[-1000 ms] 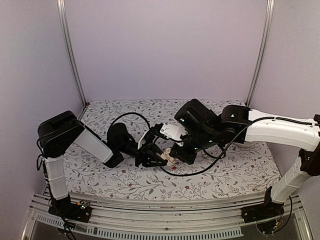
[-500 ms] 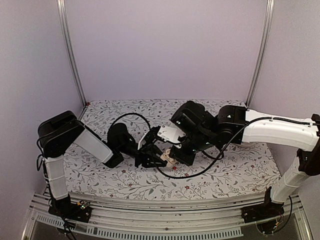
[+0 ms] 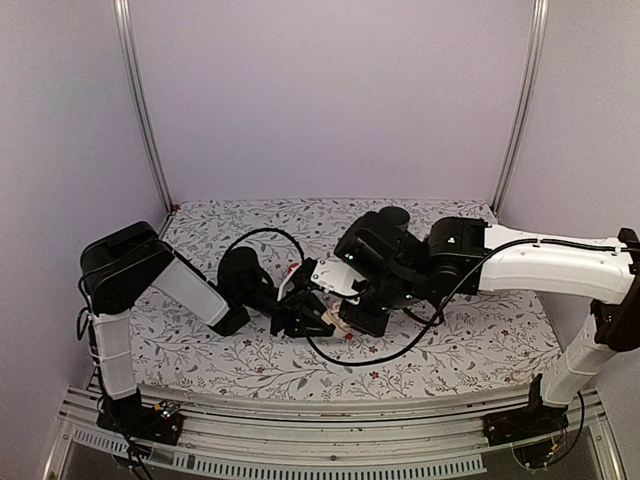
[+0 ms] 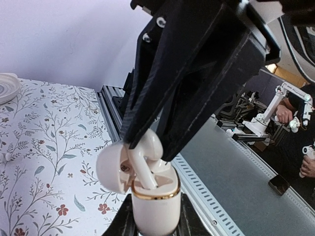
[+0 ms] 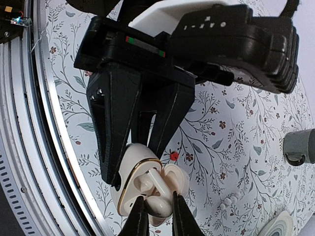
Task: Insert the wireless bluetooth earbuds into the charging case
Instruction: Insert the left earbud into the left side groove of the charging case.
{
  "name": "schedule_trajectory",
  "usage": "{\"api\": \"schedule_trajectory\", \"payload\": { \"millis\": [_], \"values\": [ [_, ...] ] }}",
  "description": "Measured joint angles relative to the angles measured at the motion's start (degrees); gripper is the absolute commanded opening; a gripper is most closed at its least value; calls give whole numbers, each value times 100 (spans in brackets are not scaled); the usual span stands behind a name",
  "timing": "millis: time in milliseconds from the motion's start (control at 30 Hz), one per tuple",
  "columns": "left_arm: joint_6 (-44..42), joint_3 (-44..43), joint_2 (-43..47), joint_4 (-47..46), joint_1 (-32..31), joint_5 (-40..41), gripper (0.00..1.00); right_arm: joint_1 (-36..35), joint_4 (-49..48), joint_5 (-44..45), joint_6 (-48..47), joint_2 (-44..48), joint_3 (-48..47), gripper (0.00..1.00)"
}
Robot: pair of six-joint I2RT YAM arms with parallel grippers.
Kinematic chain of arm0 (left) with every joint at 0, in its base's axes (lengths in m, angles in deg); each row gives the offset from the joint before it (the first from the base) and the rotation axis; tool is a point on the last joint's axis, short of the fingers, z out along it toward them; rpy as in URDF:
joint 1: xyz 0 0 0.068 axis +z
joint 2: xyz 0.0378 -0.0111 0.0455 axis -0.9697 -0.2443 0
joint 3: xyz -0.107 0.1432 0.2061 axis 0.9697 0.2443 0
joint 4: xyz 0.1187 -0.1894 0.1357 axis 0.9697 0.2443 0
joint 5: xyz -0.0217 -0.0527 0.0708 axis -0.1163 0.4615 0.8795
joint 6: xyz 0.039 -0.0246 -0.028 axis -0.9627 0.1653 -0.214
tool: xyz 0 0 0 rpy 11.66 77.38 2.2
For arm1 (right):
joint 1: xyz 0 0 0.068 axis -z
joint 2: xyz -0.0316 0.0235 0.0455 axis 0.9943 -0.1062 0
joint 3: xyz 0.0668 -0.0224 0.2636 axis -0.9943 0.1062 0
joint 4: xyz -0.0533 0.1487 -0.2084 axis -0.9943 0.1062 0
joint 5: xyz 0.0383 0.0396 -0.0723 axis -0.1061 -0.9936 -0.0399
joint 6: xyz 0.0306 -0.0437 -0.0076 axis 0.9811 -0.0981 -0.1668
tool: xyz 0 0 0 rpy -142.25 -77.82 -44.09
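The left gripper (image 3: pixel 306 318) clamps the case (image 4: pixel 155 211), long axis along its fingers, open mouth facing the right gripper (image 5: pixel 158 215). That gripper pinches an earbud (image 4: pixel 145 156), stem at the case's mouth.

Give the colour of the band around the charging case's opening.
Gold band on the cream-white plastic charging case; clearest in the left wrist view.

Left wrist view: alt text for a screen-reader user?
Right gripper, from above, holds a white earbud with its stem at the mouth of the open cream charging case, which the left gripper clamps from below. Floral tablecloth behind.
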Motion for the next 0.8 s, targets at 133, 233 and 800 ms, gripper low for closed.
{"api": "schedule_trajectory", "payload": {
  "millis": [133, 233, 800],
  "values": [
    [39, -2, 0, -2, -2, -24, 0, -66, 2, 114, -52, 0, 0, 12],
    [66, -2, 0, 0, -7, -31, 0, -107, 4, 199, -72, -9, 0, 12],
    [116, -133, -125, 103, -17, -26, 0, -254, 2, 686, -240, -101, 0, 18]
  ]
}}
